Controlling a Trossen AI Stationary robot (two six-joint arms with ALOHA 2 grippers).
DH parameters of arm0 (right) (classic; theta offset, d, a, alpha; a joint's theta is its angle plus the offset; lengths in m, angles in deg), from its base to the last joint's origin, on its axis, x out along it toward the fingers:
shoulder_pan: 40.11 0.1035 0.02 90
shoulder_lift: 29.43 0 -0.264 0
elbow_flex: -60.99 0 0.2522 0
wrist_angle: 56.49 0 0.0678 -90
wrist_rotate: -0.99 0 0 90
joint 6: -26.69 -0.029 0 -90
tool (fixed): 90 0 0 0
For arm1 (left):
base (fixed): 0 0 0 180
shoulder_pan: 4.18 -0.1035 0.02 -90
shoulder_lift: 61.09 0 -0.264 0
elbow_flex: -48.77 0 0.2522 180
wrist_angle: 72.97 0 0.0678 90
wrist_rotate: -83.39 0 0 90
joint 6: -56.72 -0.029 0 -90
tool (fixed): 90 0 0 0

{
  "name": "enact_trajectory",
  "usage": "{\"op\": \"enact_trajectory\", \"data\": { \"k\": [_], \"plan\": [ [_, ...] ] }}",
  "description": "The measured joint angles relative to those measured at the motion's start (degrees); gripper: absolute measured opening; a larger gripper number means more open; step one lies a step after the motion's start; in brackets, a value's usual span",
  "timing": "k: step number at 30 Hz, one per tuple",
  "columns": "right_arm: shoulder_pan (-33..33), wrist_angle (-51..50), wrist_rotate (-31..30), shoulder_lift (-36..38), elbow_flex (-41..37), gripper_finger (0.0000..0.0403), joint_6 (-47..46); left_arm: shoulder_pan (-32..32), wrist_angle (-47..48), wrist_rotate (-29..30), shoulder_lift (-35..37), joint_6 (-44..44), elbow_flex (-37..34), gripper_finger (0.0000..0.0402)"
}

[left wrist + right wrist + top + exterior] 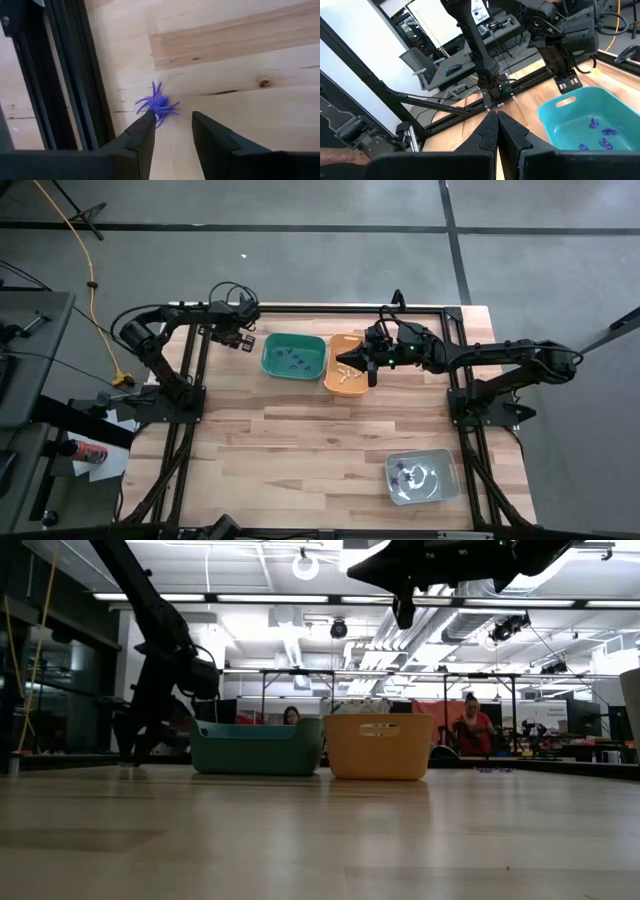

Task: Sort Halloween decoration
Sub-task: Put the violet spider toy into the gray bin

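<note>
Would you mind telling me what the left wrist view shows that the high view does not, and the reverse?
Only the left wrist view shows a small purple plastic spider lying on the table, at the tip of one of the left gripper's parted fingers.

Only the high view shows the green plastic bin, orange plastic bin, grey plastic bin and right gripper.

Both show the light wooden table and the black frame.

Overhead cam down, low cam level, both show green bin (294, 357)
</note>
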Motion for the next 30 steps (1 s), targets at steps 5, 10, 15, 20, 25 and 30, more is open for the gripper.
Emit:
{"op": "enact_trajectory", "data": {
  "k": [5, 10, 15, 20, 25, 30],
  "plan": [
    [0.0, -0.1, 0.0, 0.0, 0.0, 0.0, 0.0, 1.1, -0.9, 2.3, -1.3, 0.0, 0.1, 0.0104],
    [0.3, -0.2, 0.0, 0.0, 0.0, 0.0, -0.1, 1.1, -1.8, 2.8, -1.6, -0.4, 0.0, 0.0026],
    [1.8, -0.6, -0.1, 0.0, 0.0, 0.0, 0.0, 1.1, -0.9, 1.7, -1.2, -1.6, -0.1, 0.0007],
    [3.4, -1.2, -0.1, 0.0, 0.0, 0.0, 1.8, 1.0, -0.1, -3.2, 3.5, -2.4, -0.1, 0.0001],
    [4.6, 1.2, -1.3, 0.0, 0.0, 0.0, 4.7, 1.9, -0.1, -7.1, 13.9, 0.3, -0.1, 0.0001],
    [4.9, 4.6, -5.3, 0.0, 0.0, 0.0, 7.6, 5.1, -3.5, -13.5, 28.3, 2.6, -0.1, 0.0]
  ]
}}
